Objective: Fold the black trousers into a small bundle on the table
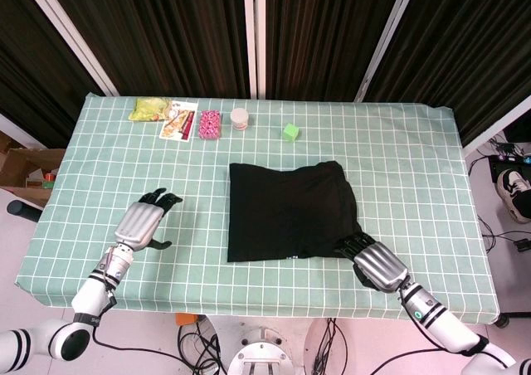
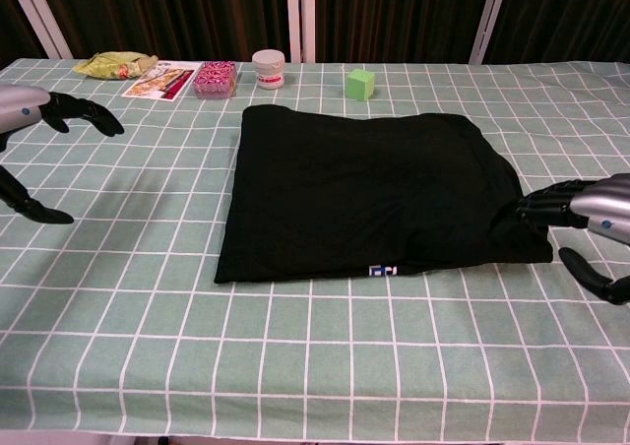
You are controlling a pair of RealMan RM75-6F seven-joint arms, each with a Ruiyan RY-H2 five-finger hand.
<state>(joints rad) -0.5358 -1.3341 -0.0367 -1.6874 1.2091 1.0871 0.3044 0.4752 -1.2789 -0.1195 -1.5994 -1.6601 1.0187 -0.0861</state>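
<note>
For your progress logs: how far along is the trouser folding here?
Done: the black trousers lie as a flat folded rectangle. In hand: the right hand touches their near right corner; the left hand hovers apart. Left: further folds to make a small bundle.

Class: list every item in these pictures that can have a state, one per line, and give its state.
Trousers: folded flat, not yet a small bundle.
Left hand: open, apart from the trousers.
Right hand: fingertips at the trousers' near right corner; grip unclear.
Jar: upright, lidded.
Green cube: resting on the table.
</note>
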